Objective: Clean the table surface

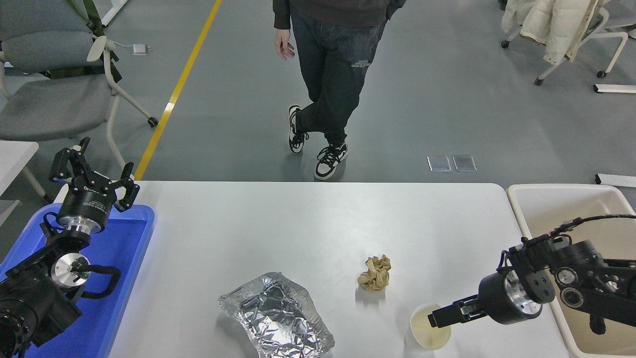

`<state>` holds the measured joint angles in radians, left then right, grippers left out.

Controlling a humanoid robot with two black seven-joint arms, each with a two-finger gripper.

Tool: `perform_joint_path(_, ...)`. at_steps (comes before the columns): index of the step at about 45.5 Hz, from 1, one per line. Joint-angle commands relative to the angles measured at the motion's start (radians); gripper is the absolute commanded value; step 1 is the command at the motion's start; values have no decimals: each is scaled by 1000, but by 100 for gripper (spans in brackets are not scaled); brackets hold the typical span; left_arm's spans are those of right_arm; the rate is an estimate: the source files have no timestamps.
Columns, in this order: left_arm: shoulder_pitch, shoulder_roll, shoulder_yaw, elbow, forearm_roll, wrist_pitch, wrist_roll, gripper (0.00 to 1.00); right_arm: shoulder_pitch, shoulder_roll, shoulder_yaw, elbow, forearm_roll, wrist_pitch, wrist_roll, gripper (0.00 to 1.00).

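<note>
The white table surface (pixel 298 223) carries three pieces of litter. A crumpled foil tray (pixel 278 315) lies near the front edge, a ball of brown paper (pixel 375 272) sits right of centre, and an upright pale paper cup (pixel 422 329) stands at the front right. My right gripper (pixel 436 317) reaches in from the right, side-on, with its tip over the cup's right rim. Its side-on angle hides how it stands. Parked at the lower left, my left gripper (pixel 97 169) stays open above the blue tray (pixel 126 248).
A beige tub (pixel 546 199) stands off the table's right end, under my right arm. A person (pixel 333 59) stands on the floor beyond the far edge. Office chairs stand at the top left (pixel 54 94) and top right (pixel 561 35).
</note>
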<state>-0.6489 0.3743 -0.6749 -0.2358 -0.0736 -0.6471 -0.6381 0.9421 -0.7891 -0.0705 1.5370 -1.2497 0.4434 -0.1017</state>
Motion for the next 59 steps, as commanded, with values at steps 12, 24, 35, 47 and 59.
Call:
perform_joint_path(12, 0, 0, 0, 1, 0, 0, 0, 100, -65, 17, 9, -35, -37, -84, 0, 97)
perform_joint_path(24, 0, 0, 0, 1, 0, 0, 0, 100, -98, 45, 3, -60, -42, -117, 50, 12)
perform_joint_path(35, 0, 0, 0, 0, 0, -2, 0, 100, -82, 33, 0, -57, -46, -115, 68, 0)
perform_joint_path(47, 0, 0, 0, 1, 0, -2, 0, 100, -69, 2, 5, -54, -51, -115, 80, 0)
perform_joint_path(59, 0, 0, 0, 1, 0, -2, 0, 100, -26, -36, 31, -29, -16, -114, 80, 0)
